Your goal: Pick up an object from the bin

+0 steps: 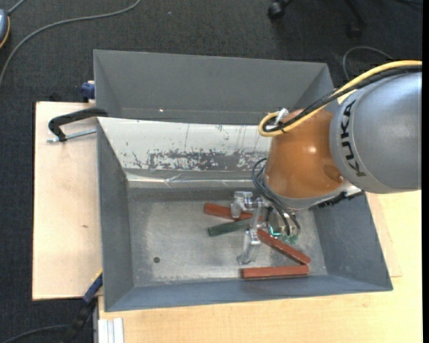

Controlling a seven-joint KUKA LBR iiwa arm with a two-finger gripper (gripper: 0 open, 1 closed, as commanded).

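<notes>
I log: end effector (247, 226) low over bin (134, 201) floor, right of centre, fingers wide astride dark green stick (224, 230), red-brown bar (275, 271) along near wall.

Floor (201, 27): dark grey carpet with a fine speckled pile, seen along the upper and left margins of the camera view. A thin pale cable (41, 25) crosses it in a long curve at upper left, and a second pale cable (37, 331) bends across the lower left corner. At the top edge stand the black castors (276, 9) of a wheeled furniture base, cut off by the frame. A dark cable (346, 61) loops on the carpet at upper right. Lighting is even and diffuse, and shadows on the carpet are faint.
</notes>
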